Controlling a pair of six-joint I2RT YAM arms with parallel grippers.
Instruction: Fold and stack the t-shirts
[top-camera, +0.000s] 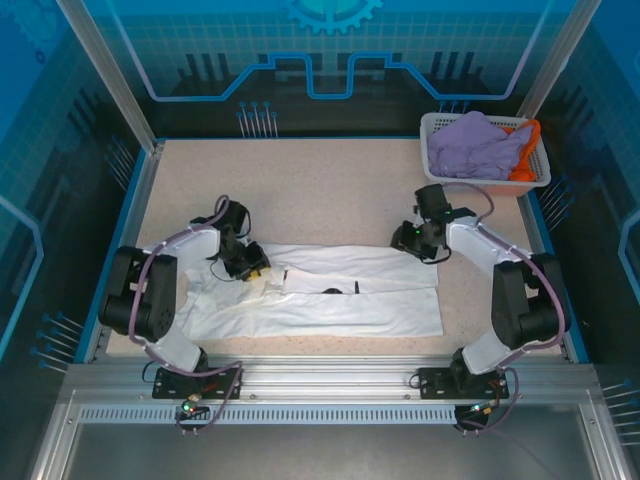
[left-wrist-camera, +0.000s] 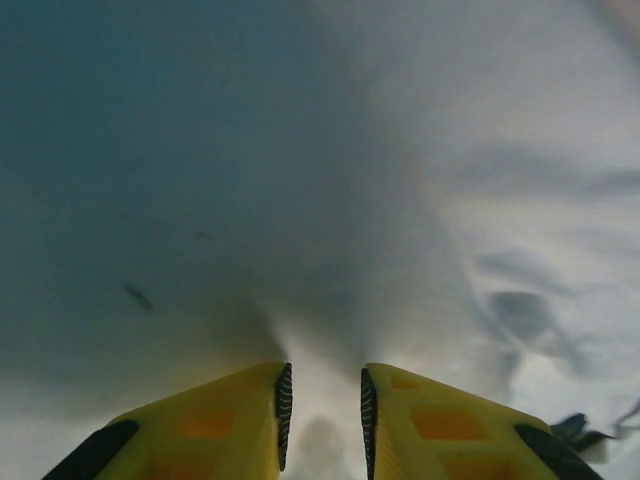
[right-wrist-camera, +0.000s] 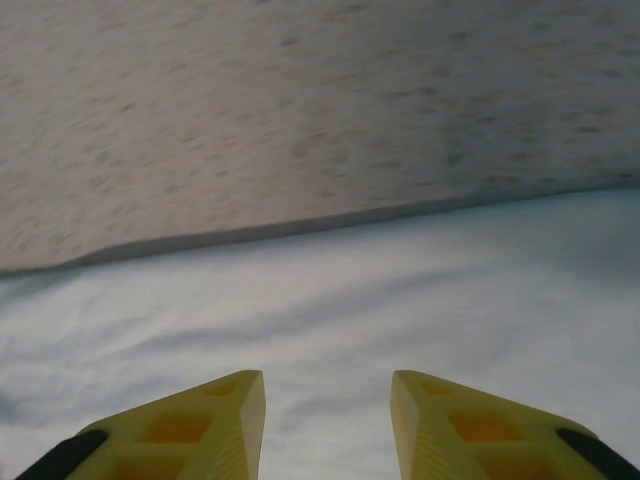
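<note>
A white t-shirt (top-camera: 340, 300) lies as a long band across the near half of the table, with small black marks (top-camera: 332, 291) at its middle. My left gripper (top-camera: 252, 265) sits at its left end. In the left wrist view my left gripper (left-wrist-camera: 322, 372) is part open over a puckered ridge of the white cloth (left-wrist-camera: 480, 150). My right gripper (top-camera: 412, 240) hovers at the shirt's far right edge. Its yellow fingers (right-wrist-camera: 225, 420) stand open over flat white cloth (right-wrist-camera: 400, 290), nothing between them. A lavender t-shirt (top-camera: 475, 145) and an orange t-shirt (top-camera: 527, 152) lie bunched in the basket.
The white lattice basket (top-camera: 432, 130) stands at the far right corner. Bare speckled tabletop (top-camera: 320, 190) stretches behind the white shirt. Blue raised edges (top-camera: 140, 200) border the table left and right, and a metal rail (top-camera: 330, 375) runs along the near edge.
</note>
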